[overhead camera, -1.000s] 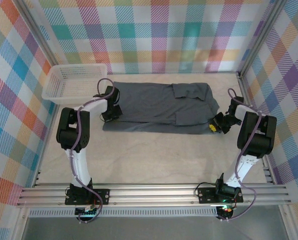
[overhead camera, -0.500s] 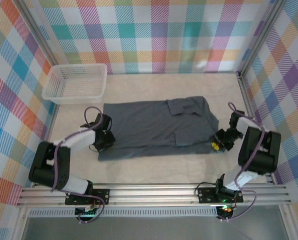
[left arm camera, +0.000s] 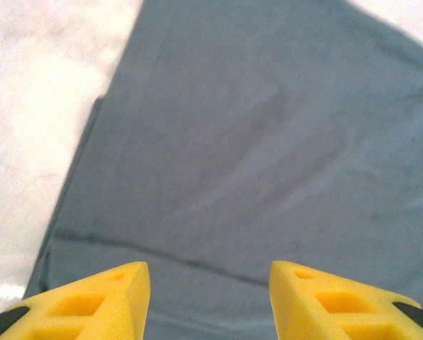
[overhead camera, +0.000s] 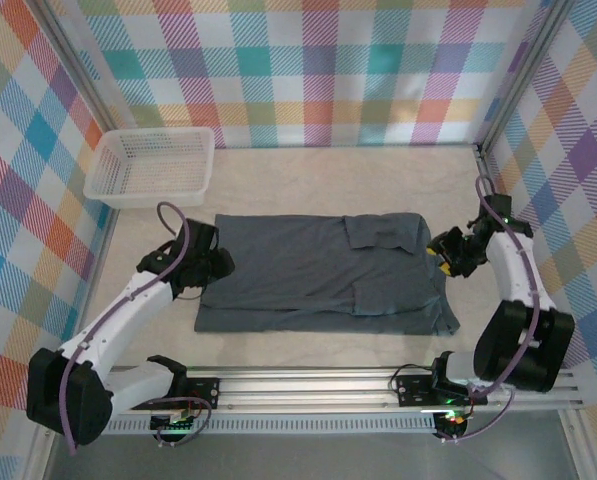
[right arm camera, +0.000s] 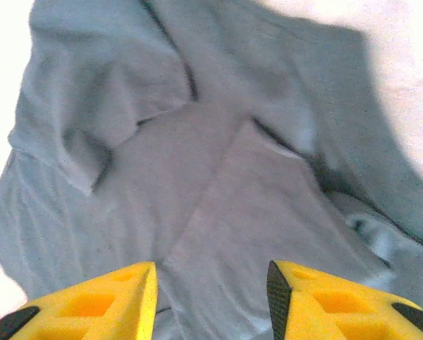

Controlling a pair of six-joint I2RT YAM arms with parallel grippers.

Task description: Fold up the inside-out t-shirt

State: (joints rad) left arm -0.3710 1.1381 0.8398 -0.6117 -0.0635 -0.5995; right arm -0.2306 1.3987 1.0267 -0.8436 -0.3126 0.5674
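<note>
back wall [overhead camera: 318, 70]: plaid cloth in pastel checks of pink, teal, yellow, orange and purple, hung flat
left wall [overhead camera: 28, 180]: same plaid, slanting along the table side
right wall [overhead camera: 578, 180]: same plaid, some folds low down
frame posts [overhead camera: 75, 100]: silver aluminium, one at each back corner
table top [overhead camera: 308, 350]: pale beige, matte, faintly mottled
near rail [overhead camera: 308, 385]: silver slotted aluminium bars across the full width
floor strip [overhead camera: 328, 455]: dull grey, below the rail
basket [overhead camera: 150, 131]: white plastic mesh, back left corner of the table, near the left post
light: bright, even, soft short shadows; table top washes out near white in the wrist views
</note>
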